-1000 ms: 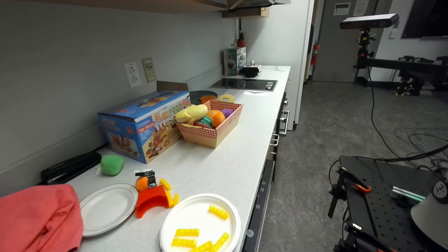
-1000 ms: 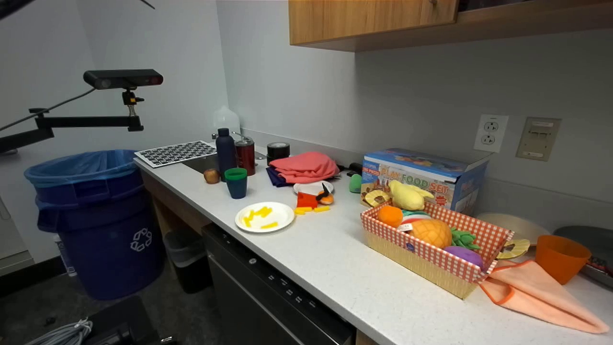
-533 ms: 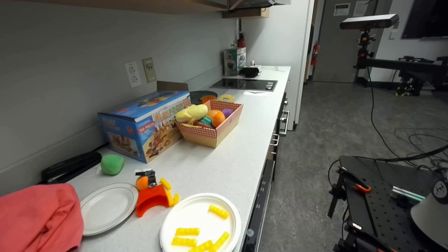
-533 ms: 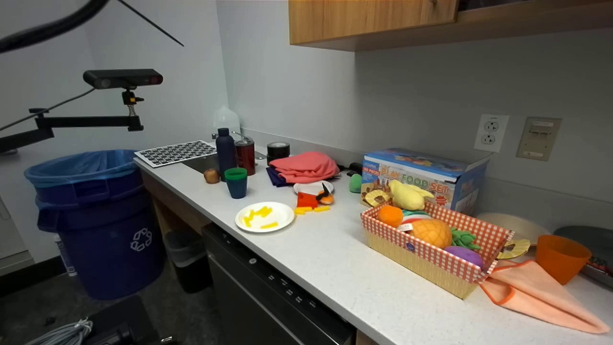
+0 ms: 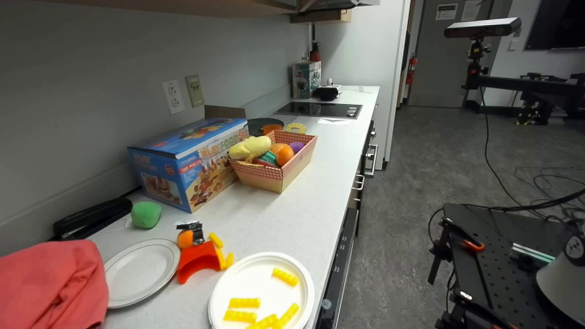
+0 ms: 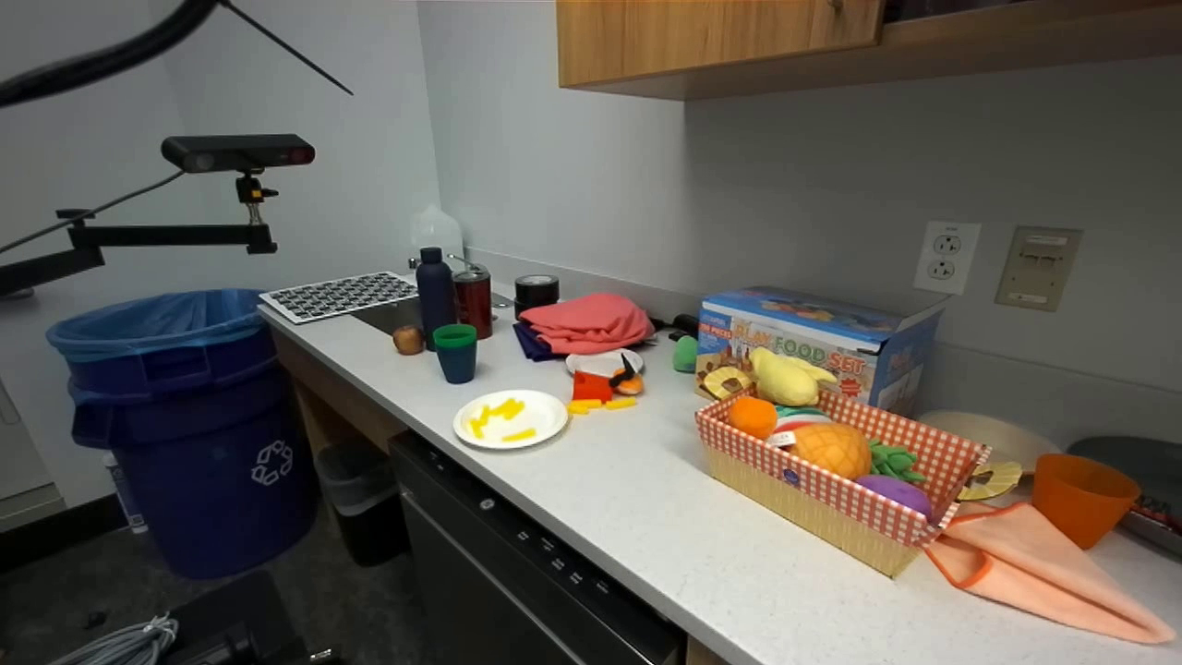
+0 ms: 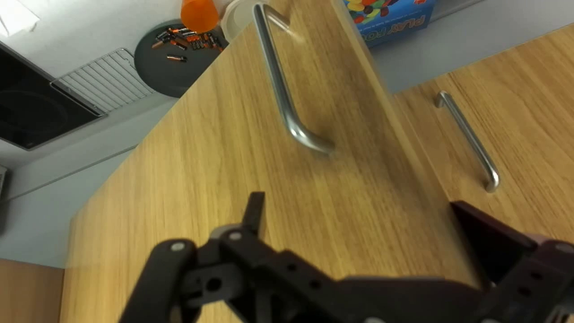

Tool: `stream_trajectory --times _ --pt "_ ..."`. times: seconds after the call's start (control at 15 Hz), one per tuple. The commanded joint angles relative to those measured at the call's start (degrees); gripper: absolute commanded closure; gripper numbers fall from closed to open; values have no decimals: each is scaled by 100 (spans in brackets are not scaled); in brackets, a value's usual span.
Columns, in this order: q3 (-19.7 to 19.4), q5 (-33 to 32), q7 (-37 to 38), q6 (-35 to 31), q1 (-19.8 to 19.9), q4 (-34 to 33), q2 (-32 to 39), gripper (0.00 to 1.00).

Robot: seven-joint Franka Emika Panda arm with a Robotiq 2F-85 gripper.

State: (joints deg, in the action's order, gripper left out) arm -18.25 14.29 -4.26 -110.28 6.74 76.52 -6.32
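Wooden door (image 7: 228, 157), parted pincer (image 7: 358, 206) at its edge

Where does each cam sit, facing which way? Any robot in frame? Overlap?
In an exterior view: near the plates, facing along the counter toward the cooktop; robot base at right edge.
In an exterior view: near the basket, facing the sink end; black cable, maybe the robot's.
Wrist view: behind the gripper, facing a cabinet door; its open fingers show.
Both exterior views share plates, basket.
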Motion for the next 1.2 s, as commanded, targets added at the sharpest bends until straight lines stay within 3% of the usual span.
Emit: stream_trajectory --times 0.0,0.13,0.53,0.8,1.07,1.13 --pt "0 0 0 0 0 0 0 0" --pt "0 0 0 0 0 0 0 0" --pt "-48 1045 -1625 93 -146 -81 403 0" --pt "260 1769 -2502 187 103 -420 948 0" --pt "621 1981 -3084 129 266 -945 1534 0" --pt "472 1999 -3230 113 87 -1021 1624 0"
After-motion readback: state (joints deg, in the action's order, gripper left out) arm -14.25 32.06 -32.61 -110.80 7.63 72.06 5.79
